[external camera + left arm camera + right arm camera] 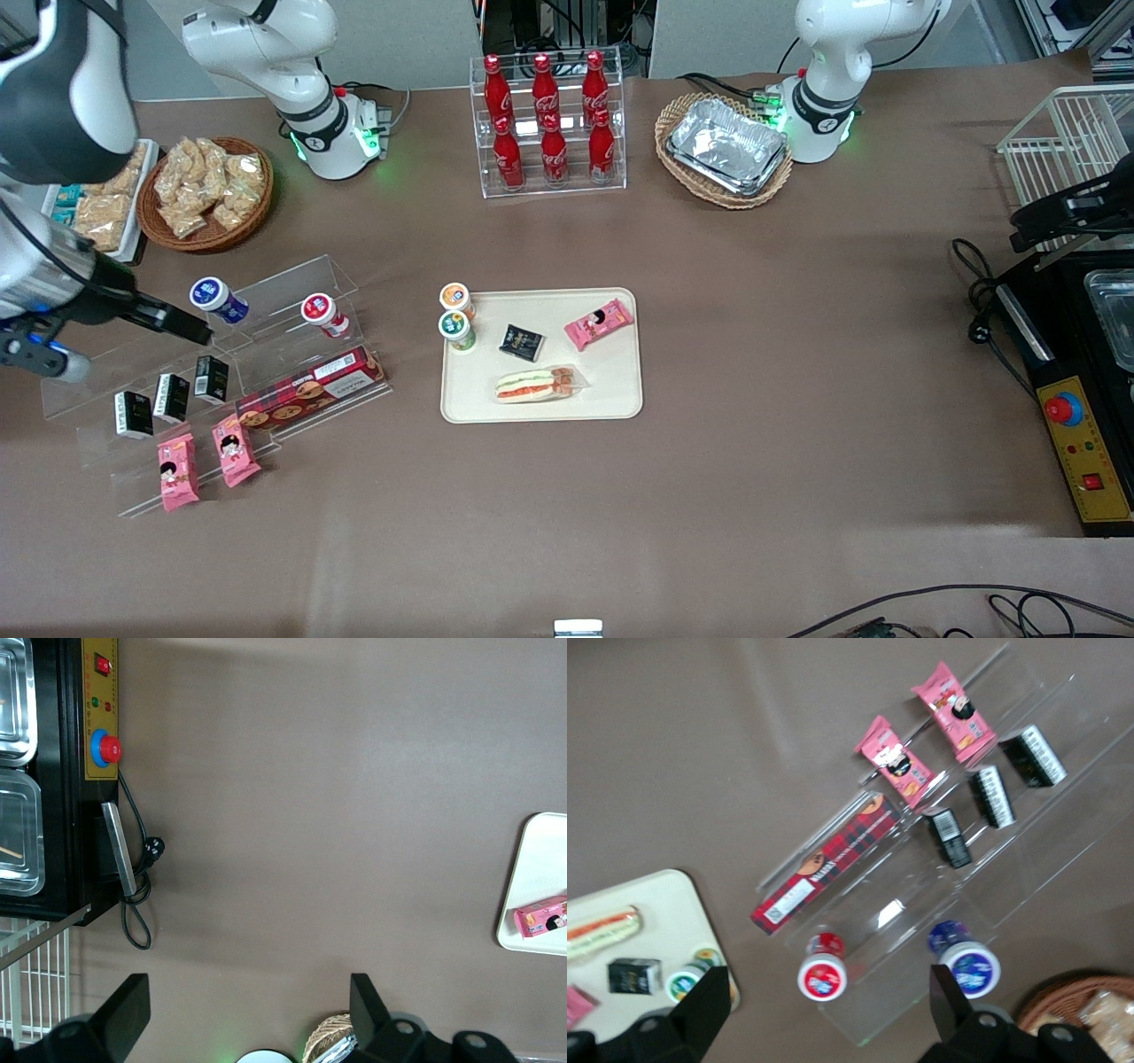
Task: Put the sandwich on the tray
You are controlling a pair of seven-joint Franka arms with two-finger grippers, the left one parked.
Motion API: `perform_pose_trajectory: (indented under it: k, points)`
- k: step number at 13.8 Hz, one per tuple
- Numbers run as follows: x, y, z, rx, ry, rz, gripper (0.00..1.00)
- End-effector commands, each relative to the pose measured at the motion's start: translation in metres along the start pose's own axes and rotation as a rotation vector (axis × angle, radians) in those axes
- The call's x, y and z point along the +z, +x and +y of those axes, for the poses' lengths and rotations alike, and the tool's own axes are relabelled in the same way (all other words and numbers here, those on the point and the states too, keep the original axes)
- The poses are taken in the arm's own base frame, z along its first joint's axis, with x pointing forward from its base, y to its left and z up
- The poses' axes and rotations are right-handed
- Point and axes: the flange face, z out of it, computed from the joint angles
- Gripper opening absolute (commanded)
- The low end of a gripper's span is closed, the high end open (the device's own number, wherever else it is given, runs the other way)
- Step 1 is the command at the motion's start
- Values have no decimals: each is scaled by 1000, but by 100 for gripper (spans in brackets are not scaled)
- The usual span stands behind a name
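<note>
The sandwich (538, 385), a clear-wrapped wedge with red-orange and green filling, lies flat on the cream-beige tray (611, 381), near the tray's edge closest to the front camera. In the right wrist view the sandwich (602, 930) and the tray's corner (669, 912) also show. The left wrist view shows one end of the tray (540, 868). My gripper (177, 326) hangs above the clear display shelf toward the working arm's end of the table, well apart from the tray. In the right wrist view the gripper (828, 983) is open wide and empty.
On the tray also lie two small cups (456, 315), a black packet (521, 341) and a pink packet (599, 323). The clear stepped shelf (292, 283) holds cups, black cartons, pink packets and a red biscuit box (310, 387). A cola rack (547, 124), baskets (725, 149) and a black machine (1076, 390) stand around.
</note>
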Motion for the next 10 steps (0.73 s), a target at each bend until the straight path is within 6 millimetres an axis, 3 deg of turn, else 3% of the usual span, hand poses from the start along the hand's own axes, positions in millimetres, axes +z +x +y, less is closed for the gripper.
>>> perform_pose_trajectory:
  k: [1, 3, 6, 10]
  points:
    - [-17, -17, 40, -114, -21, 3, 100]
    - [-30, -18, 66, -253, -16, 14, 100]
    - [-39, -11, 102, -244, 1, 22, 100]
    - [-44, -3, 110, -219, -8, 34, 100]
